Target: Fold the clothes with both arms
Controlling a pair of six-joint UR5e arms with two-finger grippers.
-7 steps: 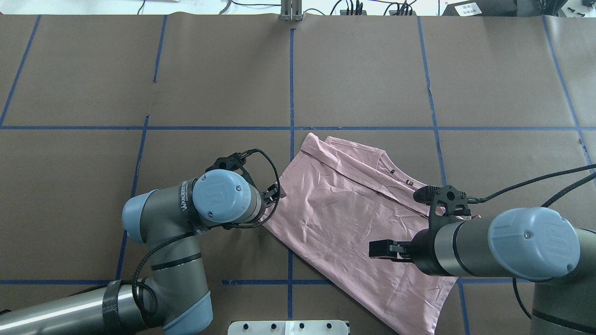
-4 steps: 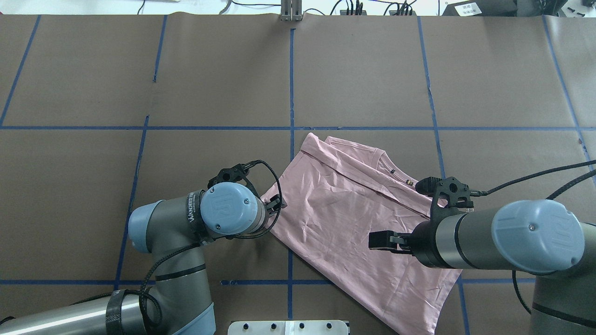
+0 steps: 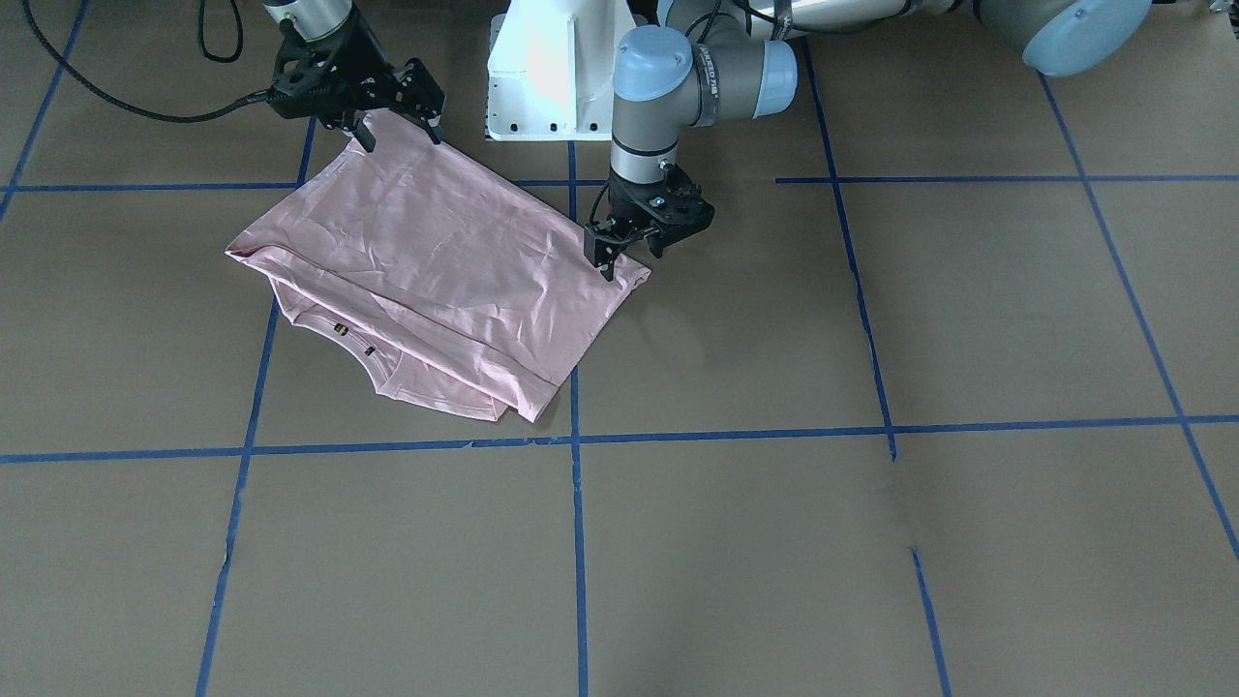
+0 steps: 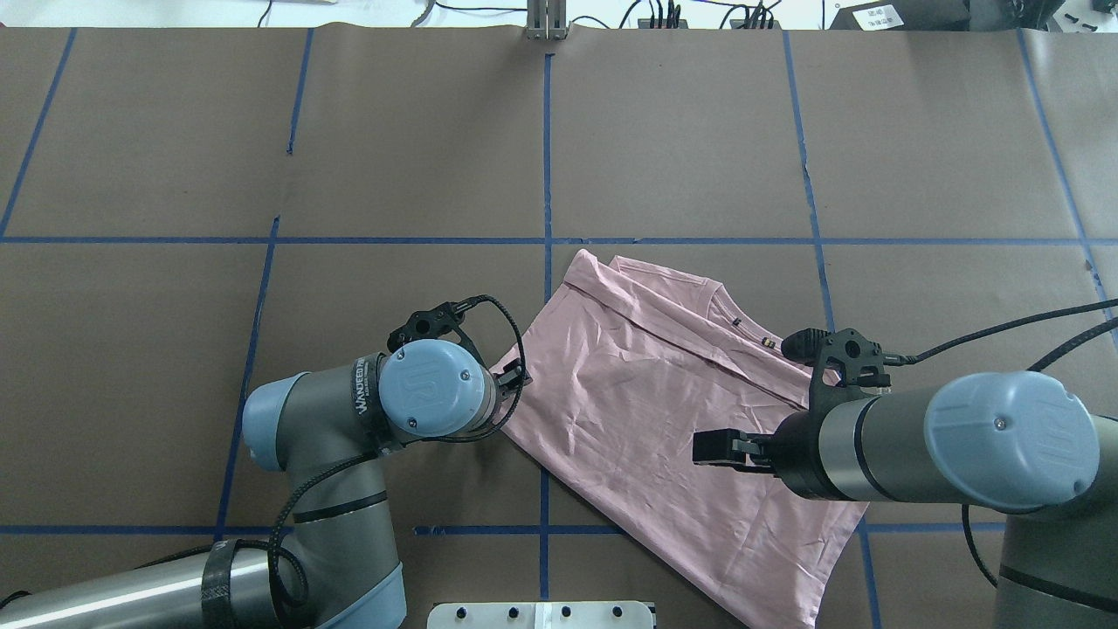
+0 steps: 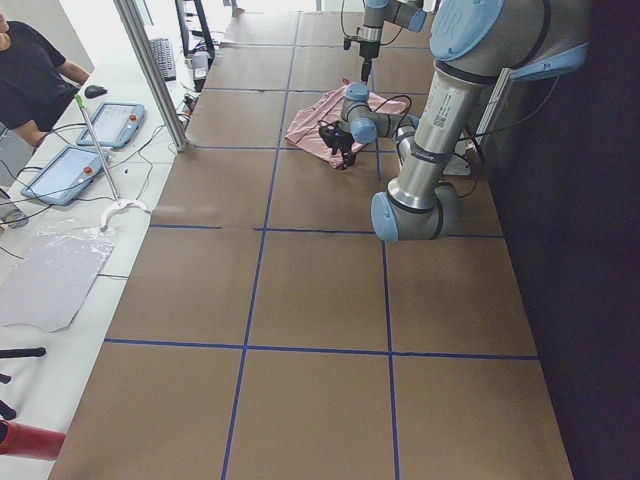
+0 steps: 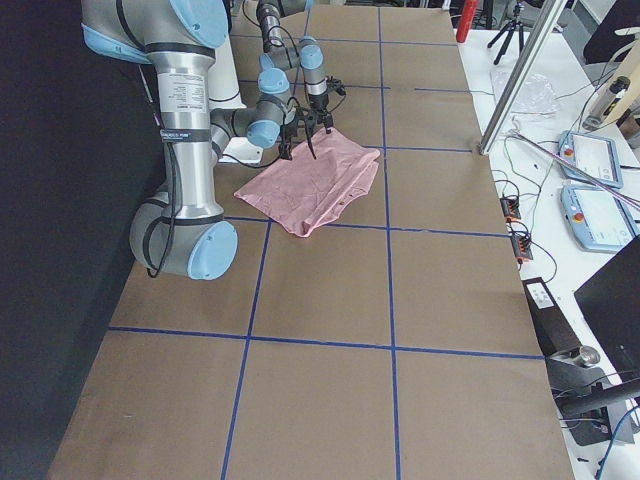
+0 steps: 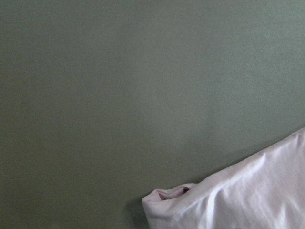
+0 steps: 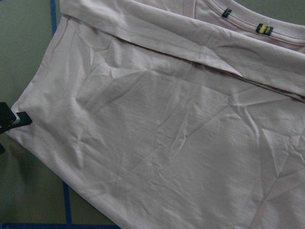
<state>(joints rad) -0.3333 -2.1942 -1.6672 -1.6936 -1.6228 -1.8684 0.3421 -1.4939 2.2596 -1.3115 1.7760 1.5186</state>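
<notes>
Over the last second the left arm (image 4: 428,397) has drawn its wrist a little back toward the robot and settled at the shirt's near-left corner. The right arm (image 4: 873,454) has edged slightly away from the robot and then stopped. The shirt (image 4: 646,402) itself has hardly shifted. It lies flat on the desk (image 4: 699,131), close to the robot and just right of the centre tape line, plain side up. A lengthwise fold is already laid over it, and the collar edge peeks out along the far side. This reads as both arms lining up on the two near corners for the next fold, with neither corner taken yet. In the front-facing view the left fingers (image 3: 599,257) stand apart. One tip touches the cloth at the corner, the other is off to the side over bare desk, and nothing is pinched between them. The left wrist view shows only that bunched corner and the desk, with no tips in frame. The right fingers (image 3: 367,136) are spread wide, straddling the shirt's corner nearest the base. They look to be well above the cloth, and they hold nothing.
</notes>
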